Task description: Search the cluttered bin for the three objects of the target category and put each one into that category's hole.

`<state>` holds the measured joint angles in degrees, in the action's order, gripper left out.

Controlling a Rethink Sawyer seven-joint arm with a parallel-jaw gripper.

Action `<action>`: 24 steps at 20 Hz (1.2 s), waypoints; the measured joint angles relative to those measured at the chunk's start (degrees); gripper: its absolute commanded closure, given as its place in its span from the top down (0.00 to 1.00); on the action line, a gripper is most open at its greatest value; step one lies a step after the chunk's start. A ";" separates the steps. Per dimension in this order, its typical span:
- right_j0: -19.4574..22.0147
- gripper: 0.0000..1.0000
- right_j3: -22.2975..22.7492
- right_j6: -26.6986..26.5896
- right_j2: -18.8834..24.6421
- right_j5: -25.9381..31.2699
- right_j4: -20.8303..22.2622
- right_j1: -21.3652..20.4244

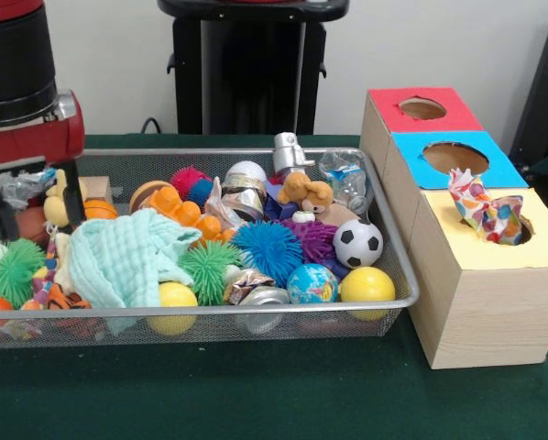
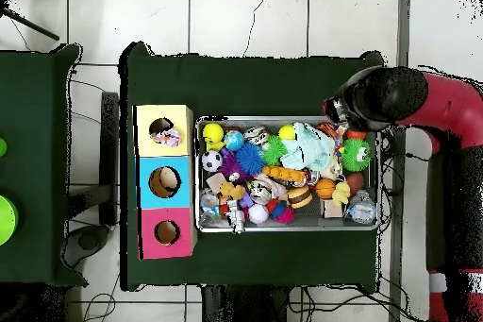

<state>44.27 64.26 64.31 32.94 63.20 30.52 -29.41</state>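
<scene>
Crumpled patterned wrapper (image 1: 487, 213) sits half-in the yellow-topped wooden box's hole (image 1: 521, 231), may snag; gripper (image 1: 31, 206) over the wire-mesh bin's (image 1: 398, 266) crowded end, jaw state unreadable.

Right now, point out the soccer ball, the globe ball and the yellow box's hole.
soccer ball (image 1: 357, 243), front view, its middle.
globe ball (image 1: 312, 283), front view, its middle.
yellow box's hole (image 2: 165, 132), overhead view, the opening's left part beside the wrapper.

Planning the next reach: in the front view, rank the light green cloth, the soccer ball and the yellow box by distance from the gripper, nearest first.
Gripper at the bin's left end.
1. Light green cloth, just right of it, in the bin's left half.
2. Soccer ball, at the bin's right end.
3. Yellow box, outside the bin, far right.
</scene>
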 measured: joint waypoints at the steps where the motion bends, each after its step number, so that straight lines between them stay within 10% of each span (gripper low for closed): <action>1: 0.21 1.00 0.97 0.00 -0.07 -0.57 -0.08 -0.31; 24: -0.57 1.00 7.21 0.00 -0.44 -13.56 -0.32 3.95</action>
<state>43.69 71.47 64.31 32.50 49.64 30.20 -25.46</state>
